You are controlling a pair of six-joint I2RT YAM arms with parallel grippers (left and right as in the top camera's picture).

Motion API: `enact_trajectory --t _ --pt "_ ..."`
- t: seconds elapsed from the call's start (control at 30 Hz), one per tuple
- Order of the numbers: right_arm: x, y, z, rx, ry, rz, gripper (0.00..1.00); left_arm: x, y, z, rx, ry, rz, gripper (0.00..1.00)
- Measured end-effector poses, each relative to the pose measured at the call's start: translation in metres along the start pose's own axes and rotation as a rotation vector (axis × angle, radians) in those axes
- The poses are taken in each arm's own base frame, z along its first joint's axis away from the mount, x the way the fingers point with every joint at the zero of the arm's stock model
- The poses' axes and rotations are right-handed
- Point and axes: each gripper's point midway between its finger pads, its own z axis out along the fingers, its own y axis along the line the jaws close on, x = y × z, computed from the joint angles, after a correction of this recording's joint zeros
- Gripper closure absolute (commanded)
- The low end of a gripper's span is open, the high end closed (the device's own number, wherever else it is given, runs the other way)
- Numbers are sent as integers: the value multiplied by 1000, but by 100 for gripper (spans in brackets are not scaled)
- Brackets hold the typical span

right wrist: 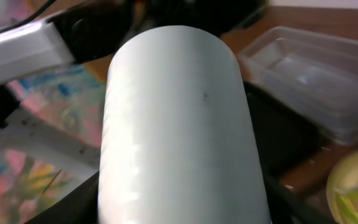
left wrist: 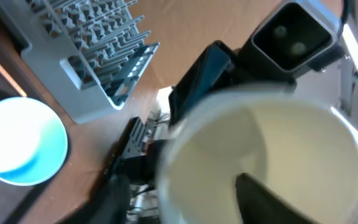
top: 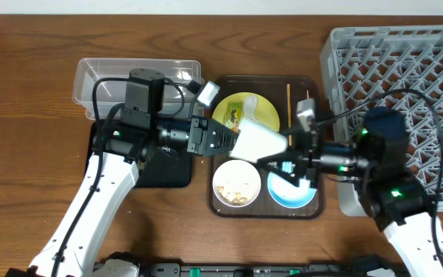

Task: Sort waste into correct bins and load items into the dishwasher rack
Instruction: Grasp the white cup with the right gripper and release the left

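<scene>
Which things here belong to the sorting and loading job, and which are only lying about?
Job: white cup, yellow-green plate, snack wrapper, white bowl, crumbs in it, blue bowl, chopsticks, clear tub, black tray, dishwasher rack.

Lying about: brown serving tray, which only carries the dishes; table.

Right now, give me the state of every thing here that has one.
white cup: lifted, on its side, nothing seen inside.
left gripper: opening on white cup, one finger inside.
right gripper: astride the cup, grip unclear.
white bowl: upright, holding crumbs.
light blue bowl: upright, no crumbs seen.
plate: flat, wrapper on it.
dishwasher rack: upright, no dishes seen in it.
</scene>
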Motion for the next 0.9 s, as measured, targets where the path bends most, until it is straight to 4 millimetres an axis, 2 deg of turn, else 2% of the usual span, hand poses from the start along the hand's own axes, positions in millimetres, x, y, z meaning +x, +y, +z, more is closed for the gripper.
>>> enact_trajectory --t 0.07,0.2,0.3,0.37,0.47,0.6,0.77,0.9 --pt "0 -8 -12 50 -17 34 57 0 0 0 -1 0 -2 35" --pt "6 -36 -52 250 -70 208 63 0 0 0 -1 0 0 34" --pt "17 -60 -88 448 -108 368 65 0 0 0 -1 0 7 33" --pt "30 -76 -118 641 -123 487 65 0 0 0 -1 0 14 33" --pt "46 -89 -163 925 -118 601 63 0 0 0 -1 0 20 33" --pt "66 -91 -212 1230 -68 700 63 -1 2 0 -11 -5 21 33" --pt "104 -92 -231 1369 81 840 63 -2 5 0 -27 -13 17 33" --pt "125 -105 -236 1405 181 919 64 -1 6 0 -30 -12 6 33"
